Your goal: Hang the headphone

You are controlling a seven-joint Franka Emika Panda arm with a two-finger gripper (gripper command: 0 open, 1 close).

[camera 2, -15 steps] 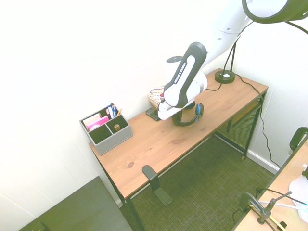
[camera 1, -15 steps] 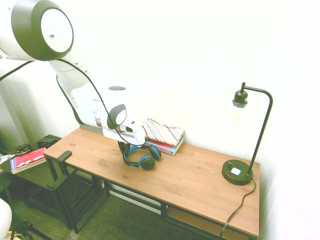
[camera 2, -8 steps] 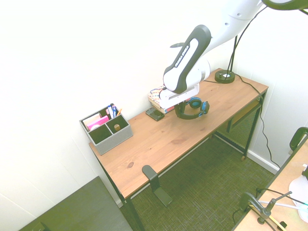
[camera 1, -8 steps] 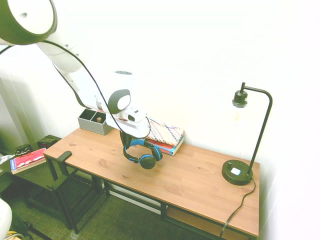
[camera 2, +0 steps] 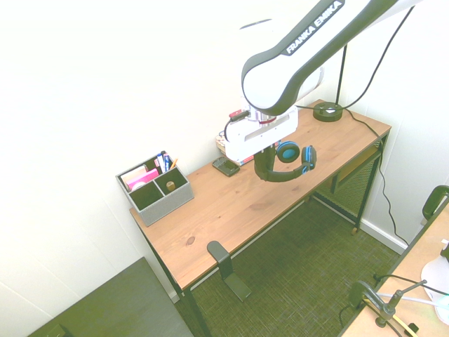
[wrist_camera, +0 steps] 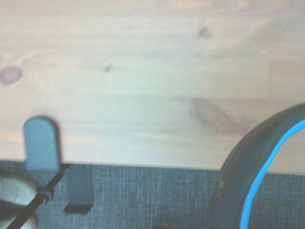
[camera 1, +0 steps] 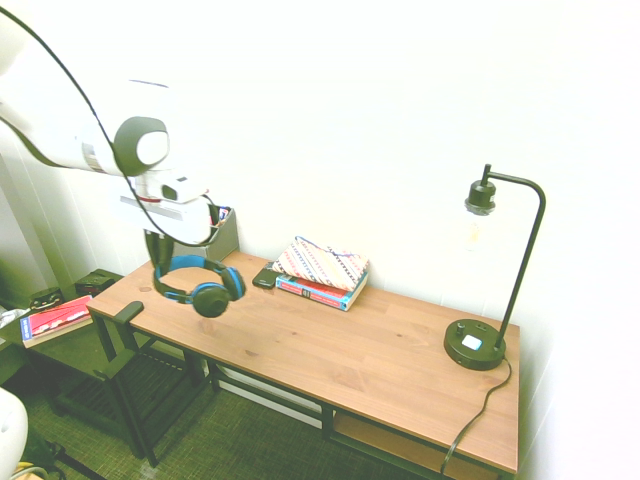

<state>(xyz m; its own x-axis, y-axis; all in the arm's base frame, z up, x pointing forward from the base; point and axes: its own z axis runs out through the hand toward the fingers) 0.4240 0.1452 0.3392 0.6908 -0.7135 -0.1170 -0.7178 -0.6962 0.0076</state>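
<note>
While the gripper point(camera 1: 160, 262) pinches the headphone point(camera 1: 198, 286) by its headband, dangling beneath, transport is underway; next, lower it over the desk-edge hook point(camera 2: 218, 254) below and ahead.

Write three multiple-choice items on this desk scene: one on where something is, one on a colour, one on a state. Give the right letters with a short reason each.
1. Where is the blue-and-black over-ear headphone?
A. flat on the wooden desk
B. hanging from the gripper above the desk
C. on the black clamp hook

2. What colour is the compartmented desk organiser?
A. grey
B. red
C. yellow

3. How is the gripper?
A. open and empty
B. shut on the headband
C. resting on the stacked books

Key: 1 B, the headphone is clear of the wooden desk in both exterior views, while the black clamp hook at the desk edge is bare. 2 A, its walls are grey. 3 B, the headband runs up into the gripper, well clear of the stacked books.
</note>
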